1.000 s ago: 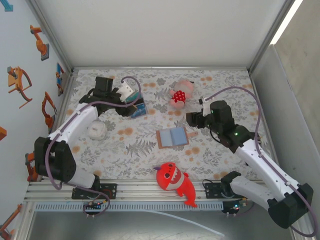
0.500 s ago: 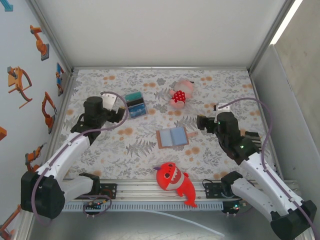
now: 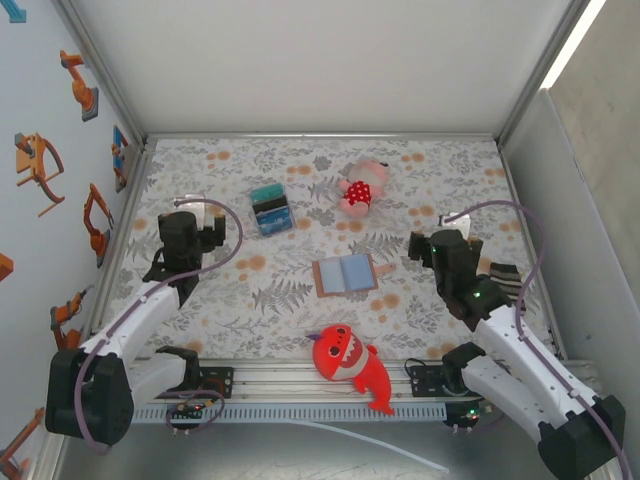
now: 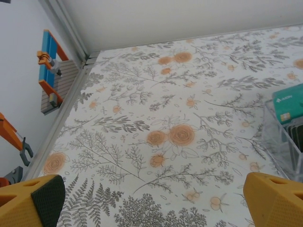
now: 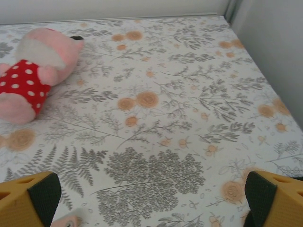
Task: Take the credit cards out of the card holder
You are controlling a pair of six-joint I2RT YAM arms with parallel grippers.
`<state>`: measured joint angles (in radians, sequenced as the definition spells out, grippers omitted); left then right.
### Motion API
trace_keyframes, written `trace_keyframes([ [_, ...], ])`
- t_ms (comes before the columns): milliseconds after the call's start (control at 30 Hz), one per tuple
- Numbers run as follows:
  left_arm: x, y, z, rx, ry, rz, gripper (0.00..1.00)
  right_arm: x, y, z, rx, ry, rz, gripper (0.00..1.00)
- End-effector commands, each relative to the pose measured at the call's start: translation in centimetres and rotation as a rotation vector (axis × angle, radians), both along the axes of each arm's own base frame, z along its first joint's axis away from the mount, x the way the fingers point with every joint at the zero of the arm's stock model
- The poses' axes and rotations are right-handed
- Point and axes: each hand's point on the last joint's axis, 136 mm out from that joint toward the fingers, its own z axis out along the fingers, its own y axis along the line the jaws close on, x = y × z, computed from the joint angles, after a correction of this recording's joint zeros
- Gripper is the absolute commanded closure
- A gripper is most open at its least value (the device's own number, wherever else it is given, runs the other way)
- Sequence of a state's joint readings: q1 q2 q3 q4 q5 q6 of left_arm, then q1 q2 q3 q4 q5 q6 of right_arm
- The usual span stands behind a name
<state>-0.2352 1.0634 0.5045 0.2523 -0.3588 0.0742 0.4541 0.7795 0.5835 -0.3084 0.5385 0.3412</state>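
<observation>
Lying open overhead, card holder [image 3: 344, 274], left gripper [image 4: 152, 204] wide near teal cards [image 4: 289, 105], right gripper [image 5: 151, 201] wide, empty.

White arm links [image 3: 150, 305], black joints [image 3: 182, 232], looping purple cables [image 3: 237, 232] (one per arm), yellow pincer fingers [image 4: 272, 198], dark pads [image 4: 49, 201]

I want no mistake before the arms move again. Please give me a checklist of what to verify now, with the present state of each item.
1. Left gripper open and empty: ok.
2. Right gripper open and empty: ok.
3. Card holder lies open, inside facing up: ok.
4. No credit cards left inside it: cannot tell, too small in the top view.
5. Pink plush and red plush apart from the card holder: ok.
</observation>
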Motion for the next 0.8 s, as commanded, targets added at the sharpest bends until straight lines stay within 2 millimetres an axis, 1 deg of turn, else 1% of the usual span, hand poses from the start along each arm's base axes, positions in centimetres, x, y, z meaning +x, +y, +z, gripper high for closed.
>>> trace_keyframes([
  [0, 0.3, 0.9, 0.5, -0.039, -0.104, 0.038, 0.03, 0.6, -2.0, 0.2, -0.017, -0.047, -0.096, 0.01],
  [167, 0.9, 1.6, -1.0, -0.036, -0.133, 0.025, 0.03, 1.4, -3.5, -1.4, -0.019, -0.037, -0.116, 0.0],
  [267, 1.4, 1.9, -1.9, -0.037, -0.139, 0.024, 0.03, 1.9, -4.8, -1.9, -0.017, -0.06, -0.153, 0.0],
  [433, 2.3, 1.9, -1.8, -0.04, -0.146, 0.001, 0.03, 2.6, -6.0, -3.0, 0.001, -0.078, -0.176, 0.0],
  [533, 2.7, 1.6, -1.9, -0.044, -0.128, -0.018, 0.03, 2.9, -6.6, -3.1, 0.002, -0.08, -0.191, 0.0],
  [633, 2.5, 1.5, -2.0, -0.059, -0.119, -0.025, 0.03, 3.2, -7.0, -3.1, -0.003, -0.094, -0.202, 0.01],
  [767, 1.6, 1.0, -3.2, -0.109, -0.074, -0.039, 0.03, 3.4, -7.6, -3.5, -0.007, -0.086, -0.219, 0.01],
])
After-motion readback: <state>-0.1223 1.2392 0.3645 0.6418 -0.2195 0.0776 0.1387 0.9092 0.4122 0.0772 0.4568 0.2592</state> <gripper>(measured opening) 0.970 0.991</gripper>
